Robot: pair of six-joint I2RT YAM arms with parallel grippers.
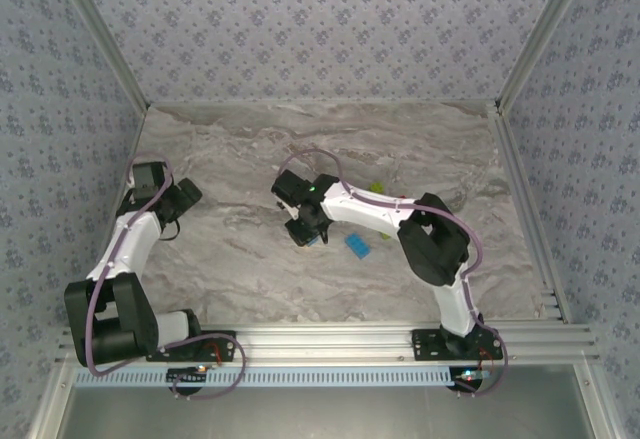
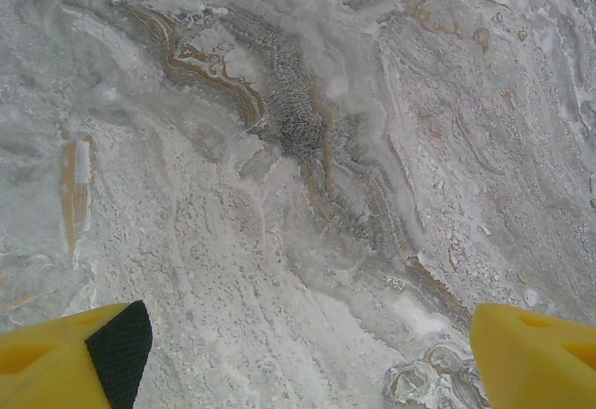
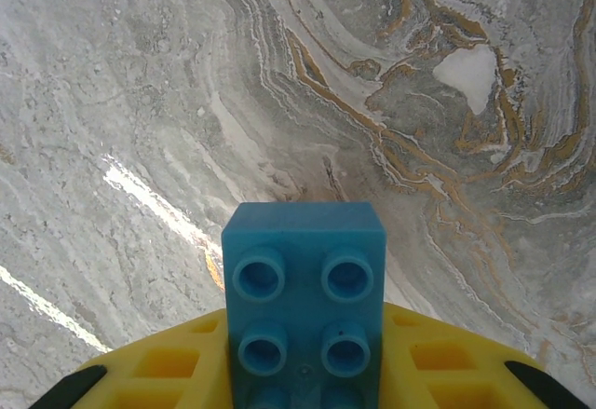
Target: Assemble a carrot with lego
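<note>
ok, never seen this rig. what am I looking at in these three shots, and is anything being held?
A left arm and a right arm, both robotic, are bolted at the near edge of a marble table. The wide shot is from a fixed camera above and behind them. The other two come from a camera on each wrist. The right gripper is shut on a blue brick, studs facing its camera. The left gripper is open over bare table, holding nothing. In the overhead view a second blue brick lies on the table, with something lime green further back, too small to identify.
</note>
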